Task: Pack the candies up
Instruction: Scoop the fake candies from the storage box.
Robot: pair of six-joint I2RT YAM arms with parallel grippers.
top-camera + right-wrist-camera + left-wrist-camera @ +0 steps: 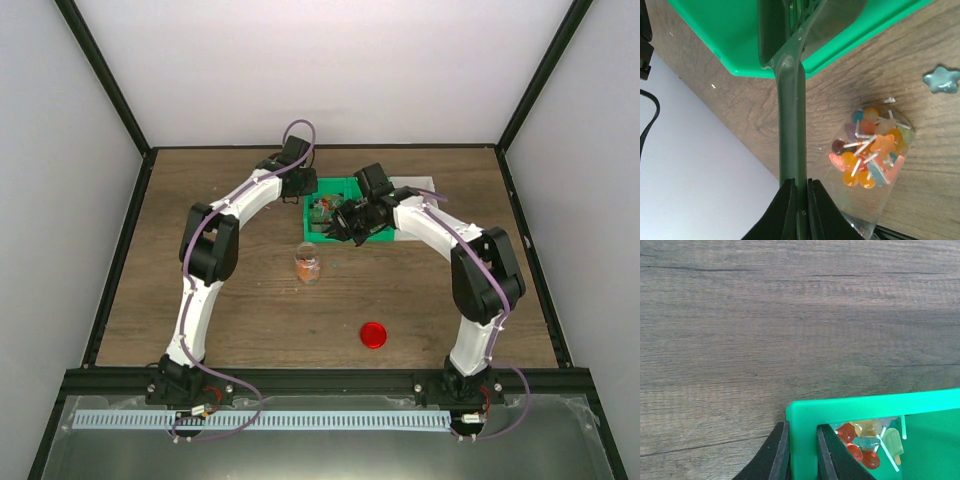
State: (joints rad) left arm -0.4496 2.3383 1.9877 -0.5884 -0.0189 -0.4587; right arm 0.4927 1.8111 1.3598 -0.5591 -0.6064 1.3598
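Observation:
A green tray (345, 190) sits at the back of the table. A few candies (860, 440), red, yellow and pale green with white sticks, lie in its corner. My left gripper (802, 432) is shut on the tray's wall (805, 415) at that corner. My right gripper (800, 185) is shut on the handle of a dark green scoop (790, 125); the scoop's bowl hangs over the tray's edge (740, 65). A small clear jar (308, 265) stands in front of the tray. It holds several orange, red and blue candies (870, 150).
The round red lid (373, 334) lies on the table near the front, right of centre. One pale blue star candy (941, 80) lies loose on the wood beside the jar. A white sheet (412, 186) shows under the tray's right side.

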